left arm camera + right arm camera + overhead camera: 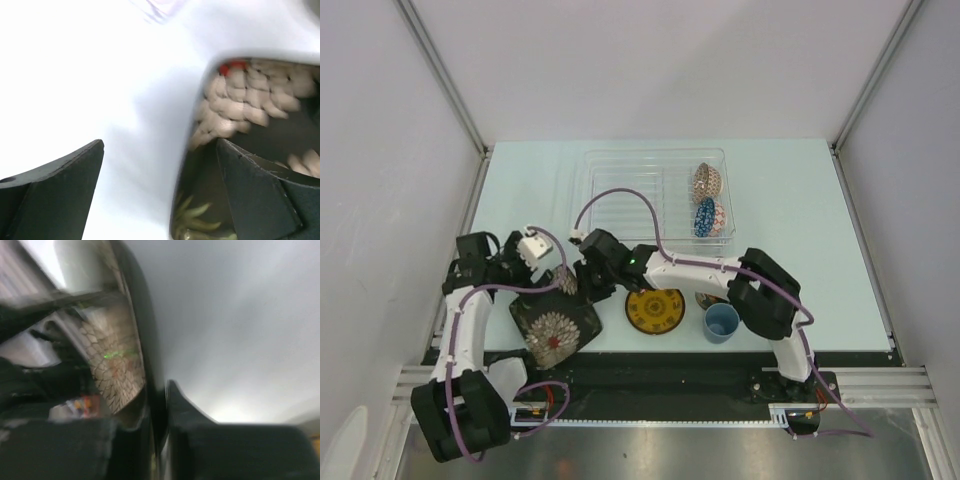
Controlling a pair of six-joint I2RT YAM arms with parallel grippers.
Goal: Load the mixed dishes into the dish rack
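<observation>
well, dish rack (620, 175) holds cream-pink bowl (707, 181) and blue bowl (705, 217).

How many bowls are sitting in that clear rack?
2. A cream-pink bowl stands on edge at the rack's right side; a blue bowl stands just nearer the arms. None seems hidden.

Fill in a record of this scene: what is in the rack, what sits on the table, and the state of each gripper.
In dish rack: cream-pink bowl and blue bowl, both on edge
On table: yellow saucer, light-blue cup
Being handled: black square plate
Left gripper: open, plate rim beside one finger
Right gripper: seems shut on plate rim; view blurred
</observation>
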